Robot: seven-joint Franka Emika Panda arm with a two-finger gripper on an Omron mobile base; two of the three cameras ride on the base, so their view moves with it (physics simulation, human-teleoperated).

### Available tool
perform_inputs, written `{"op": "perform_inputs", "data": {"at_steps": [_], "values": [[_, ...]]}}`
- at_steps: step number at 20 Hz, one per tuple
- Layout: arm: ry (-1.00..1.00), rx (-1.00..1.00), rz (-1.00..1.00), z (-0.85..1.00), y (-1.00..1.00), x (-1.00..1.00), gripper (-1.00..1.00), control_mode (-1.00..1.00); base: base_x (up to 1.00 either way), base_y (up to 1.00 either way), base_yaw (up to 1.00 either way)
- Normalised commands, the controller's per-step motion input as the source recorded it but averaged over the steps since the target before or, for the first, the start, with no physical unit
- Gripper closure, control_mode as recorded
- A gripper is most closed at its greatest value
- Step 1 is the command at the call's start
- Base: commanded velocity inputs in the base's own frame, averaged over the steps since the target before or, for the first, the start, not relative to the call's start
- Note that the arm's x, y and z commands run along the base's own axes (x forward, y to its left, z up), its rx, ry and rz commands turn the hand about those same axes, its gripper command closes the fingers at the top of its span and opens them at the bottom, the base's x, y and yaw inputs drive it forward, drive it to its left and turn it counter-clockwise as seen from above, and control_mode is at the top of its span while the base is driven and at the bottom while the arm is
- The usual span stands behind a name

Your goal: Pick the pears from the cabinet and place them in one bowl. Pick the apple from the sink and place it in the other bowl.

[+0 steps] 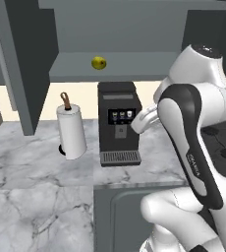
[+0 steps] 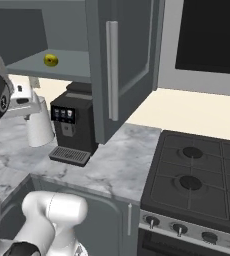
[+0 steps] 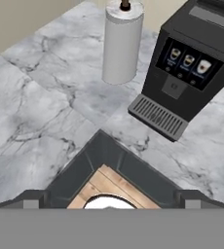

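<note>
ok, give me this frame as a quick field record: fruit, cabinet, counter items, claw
fruit: one yellow-green pear on the cabinet shelf, nothing touching it
cabinet: cabinet doors swung open, shelf exposed above the counter
counter items: paper towel roll upright, beside and left of the black coffee machine in the left base view
stove: stove right of the counter, burners bare
claw: fingers wide apart in the hand view; by recorded state, open, nothing seen held
task progress: pear not yet picked

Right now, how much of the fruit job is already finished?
Nothing looks done yet. The cabinet stands open, and a yellow-green pear lies on its shelf, untouched. The tool is open and holds nothing. Left to do: picking this pear and all the other fruit moves; bowls, apple and second pear cannot be judged here.
</note>
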Motion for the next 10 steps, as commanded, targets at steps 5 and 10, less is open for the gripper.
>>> {"op": "perform_inputs", "data": {"at_steps": [5,10], "values": [[0.00,0.00,0.00,0.31,0.08,0.02,-1.00,-1.00,0.00,0.00,0.00],[-0.02,0.00,0.00,0.30,0.02,0.02,-1.00,-1.00,0.00,0.00,0.00]]}}
